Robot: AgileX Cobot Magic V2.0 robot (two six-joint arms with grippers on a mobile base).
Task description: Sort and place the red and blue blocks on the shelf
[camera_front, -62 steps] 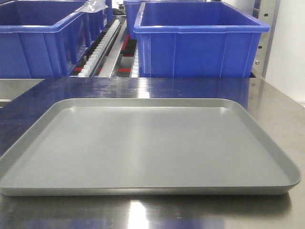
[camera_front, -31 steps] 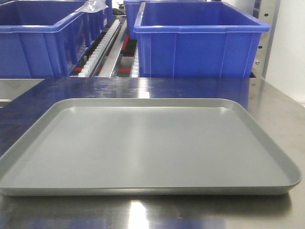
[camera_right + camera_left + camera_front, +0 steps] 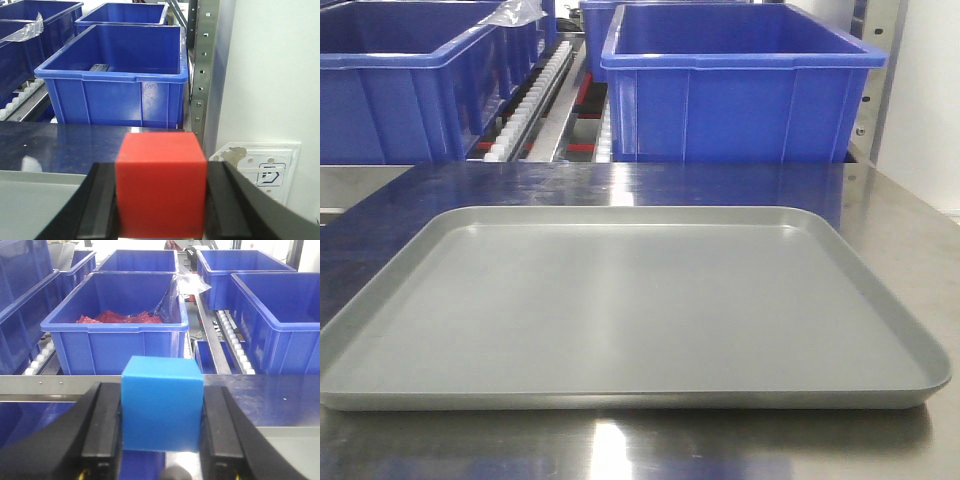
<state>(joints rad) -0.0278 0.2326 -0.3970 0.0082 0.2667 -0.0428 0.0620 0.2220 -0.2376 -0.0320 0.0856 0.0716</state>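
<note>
In the left wrist view my left gripper (image 3: 161, 399) is shut on the blue block (image 3: 161, 415), a plain cube held between both black fingers (image 3: 102, 425). Past it runs the shelf's steel front rail (image 3: 30, 386) with two small screws, and large blue bins stand behind the rail. In the right wrist view my right gripper (image 3: 161, 172) is shut on the red block (image 3: 161, 192), held above the steel table near its right end. Neither gripper nor block shows in the front view.
A shallow grey tray (image 3: 620, 310) lies on the steel table (image 3: 880, 210). Large blue bins (image 3: 740, 100) (image 3: 390, 100) stand beyond it, with a roller track (image 3: 535, 90) between them. One bin (image 3: 115, 347) holds red pieces. A perforated steel upright (image 3: 202, 65) and a white wall socket (image 3: 260, 172) are at right.
</note>
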